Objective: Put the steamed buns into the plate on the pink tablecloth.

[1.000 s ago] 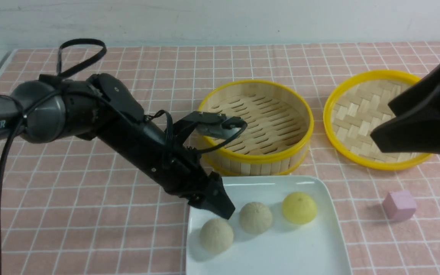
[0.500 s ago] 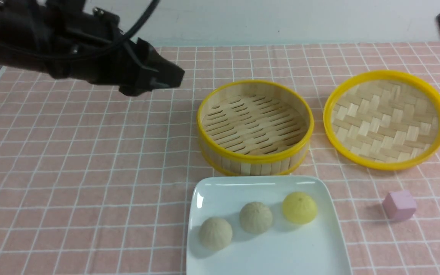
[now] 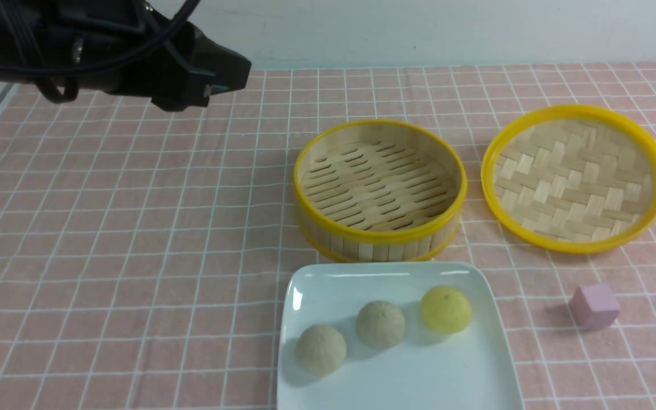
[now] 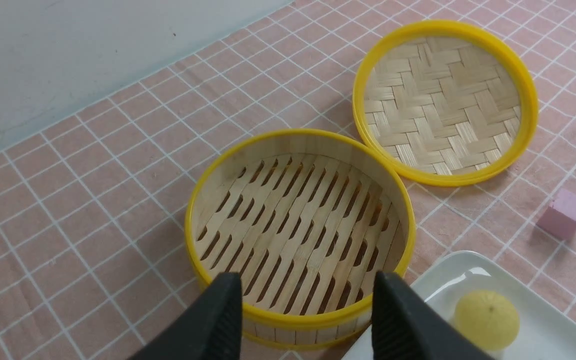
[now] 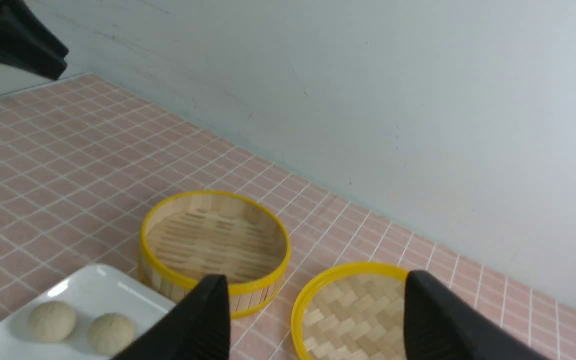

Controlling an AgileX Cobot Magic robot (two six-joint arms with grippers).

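You're basically done: all three buns [image 3: 381,324] sit on the plate [image 3: 419,381] at the surface's near edge, steamer [image 3: 380,244] empty. The left claw [image 4: 307,276] and right claw [image 5: 315,276] are spread apart, holding nothing.

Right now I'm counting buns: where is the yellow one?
In the front view the yellow bun sits on the plate, rightmost, beside a beige bun.

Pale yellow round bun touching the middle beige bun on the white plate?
Apart. Front view shows plate between pale yellow bun and middle beige bun.
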